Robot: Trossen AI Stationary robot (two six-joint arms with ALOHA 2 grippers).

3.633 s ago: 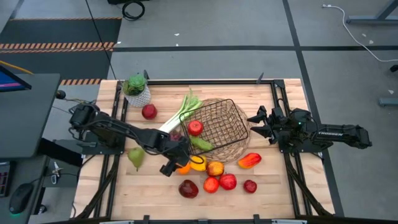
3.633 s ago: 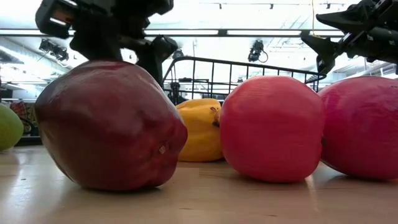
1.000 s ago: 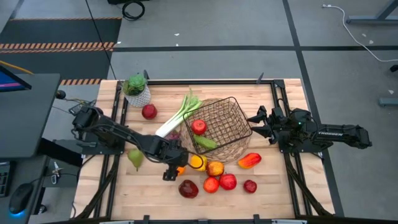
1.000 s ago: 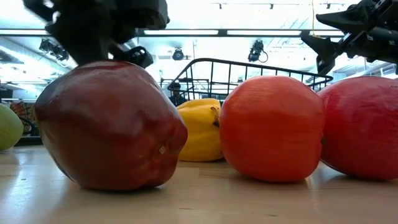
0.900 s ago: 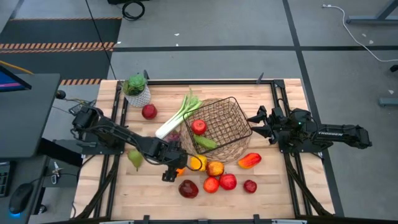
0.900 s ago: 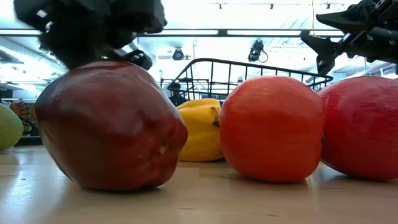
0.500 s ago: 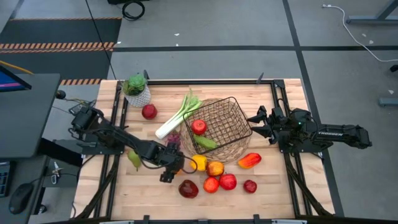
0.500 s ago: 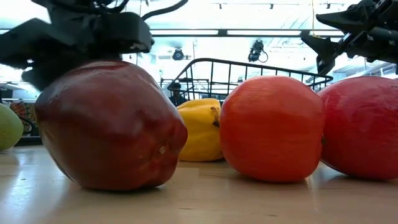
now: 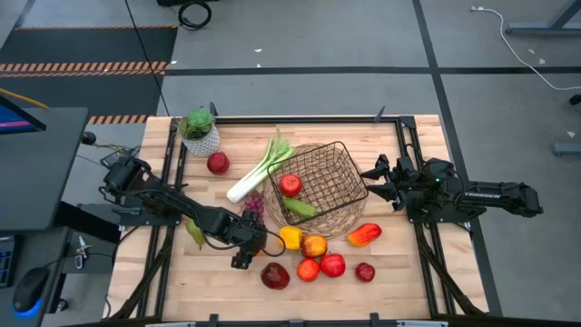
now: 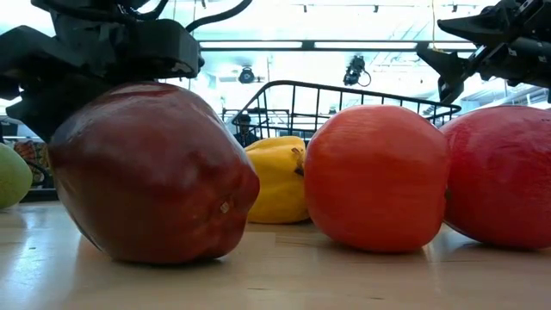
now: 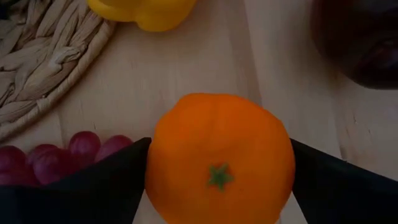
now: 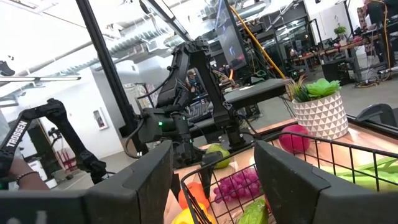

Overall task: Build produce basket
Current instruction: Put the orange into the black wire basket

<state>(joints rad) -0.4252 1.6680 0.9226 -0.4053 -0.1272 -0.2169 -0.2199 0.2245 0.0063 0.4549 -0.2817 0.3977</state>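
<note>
From above, the left arm reaches low across the wooden table [image 9: 399,272]; its left gripper [image 9: 251,245] sits beside the dark wire-mesh basket [image 9: 320,186], which stands upright mid-table. The right gripper [image 9: 374,182] hovers just right of the basket, fingers parted, empty.

Left wrist view: the dark fingers [image 11: 93,177] flank a round orange [image 11: 219,158], beside purple grapes [image 11: 56,158].

Orange fruit [image 11: 221,158], black wire basket [image 9: 320,184]
</note>
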